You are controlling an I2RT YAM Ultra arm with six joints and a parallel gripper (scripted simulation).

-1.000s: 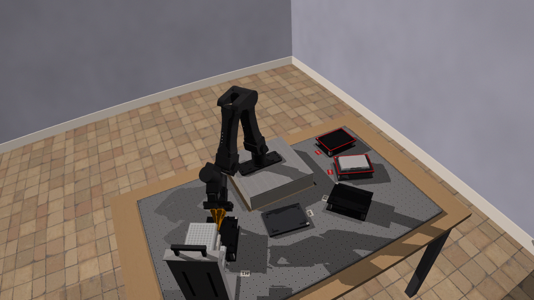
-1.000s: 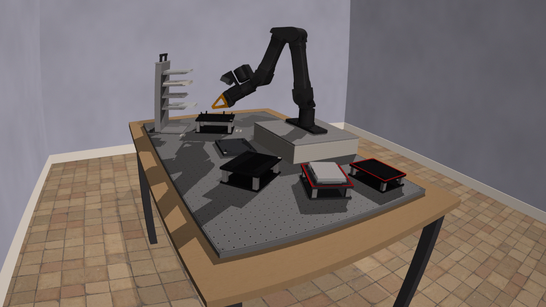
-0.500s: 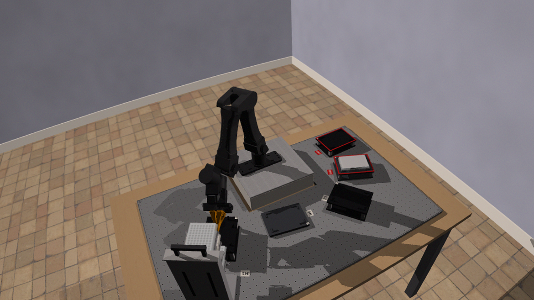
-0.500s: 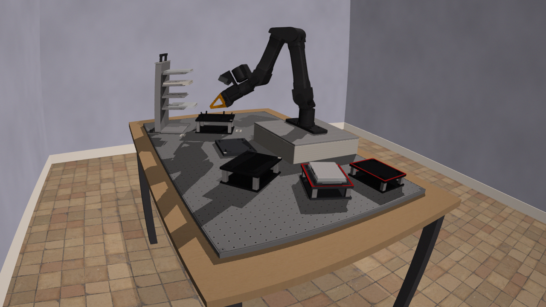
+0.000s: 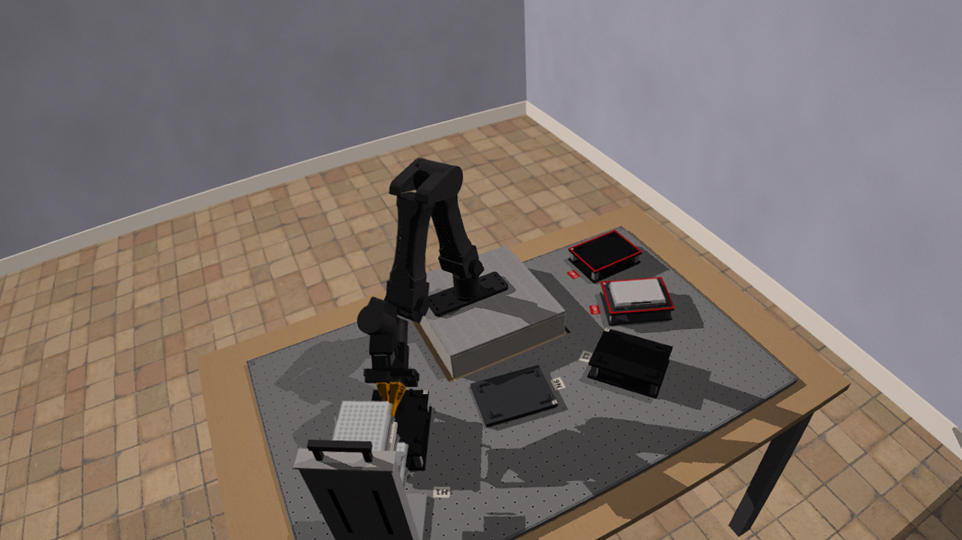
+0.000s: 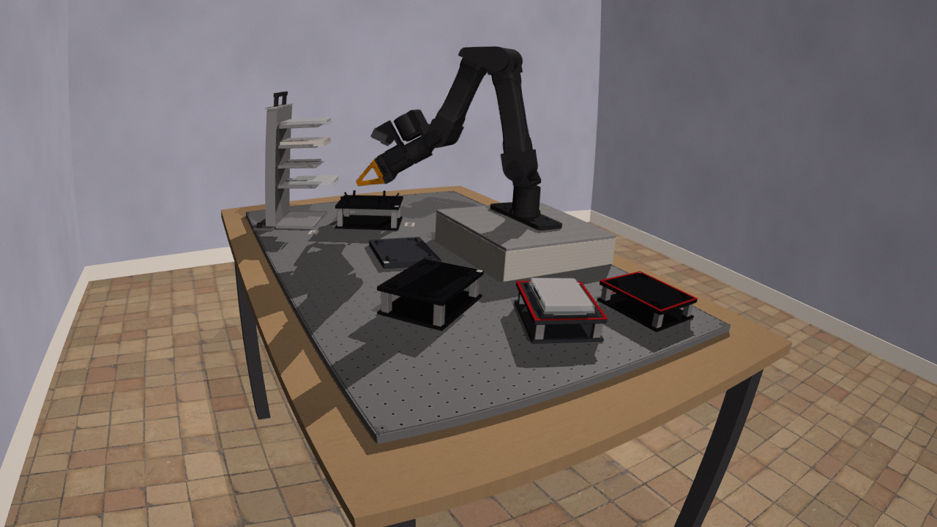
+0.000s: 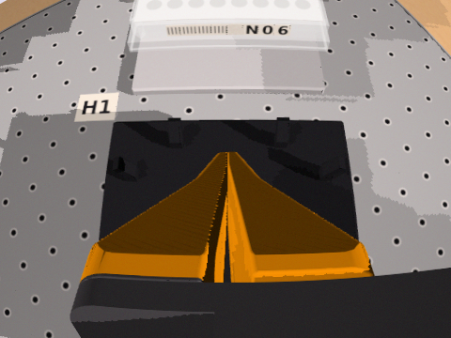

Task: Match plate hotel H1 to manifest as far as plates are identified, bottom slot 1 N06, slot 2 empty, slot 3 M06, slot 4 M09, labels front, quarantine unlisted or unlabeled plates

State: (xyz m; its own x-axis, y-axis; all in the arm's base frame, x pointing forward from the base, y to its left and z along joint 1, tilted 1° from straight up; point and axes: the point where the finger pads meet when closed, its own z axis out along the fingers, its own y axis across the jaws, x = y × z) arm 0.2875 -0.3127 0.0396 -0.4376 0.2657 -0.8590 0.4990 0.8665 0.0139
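Note:
The plate hotel H1 (image 6: pixel 288 163) stands at the deck's far corner, and its deck label shows in the wrist view (image 7: pixel 97 108). White plates lie on its top two shelves and on its lowest shelf; the second shelf from the bottom looks bare. The top plate (image 5: pixel 362 424) shows from above. My gripper (image 6: pixel 360 178) (image 7: pixel 227 167) is shut and empty. It hangs in front of the hotel, above a bare black nest (image 6: pixel 368 208), tips pointing at the hotel.
Two red-edged quarantine nests stand at the far end: one (image 5: pixel 636 295) holds a white plate, the other (image 5: pixel 604 252) is bare. A raised black nest (image 5: pixel 629 361) and a flat black nest (image 5: pixel 515 394) stand mid-deck. The arm's grey riser block (image 5: pixel 494 308) lies behind.

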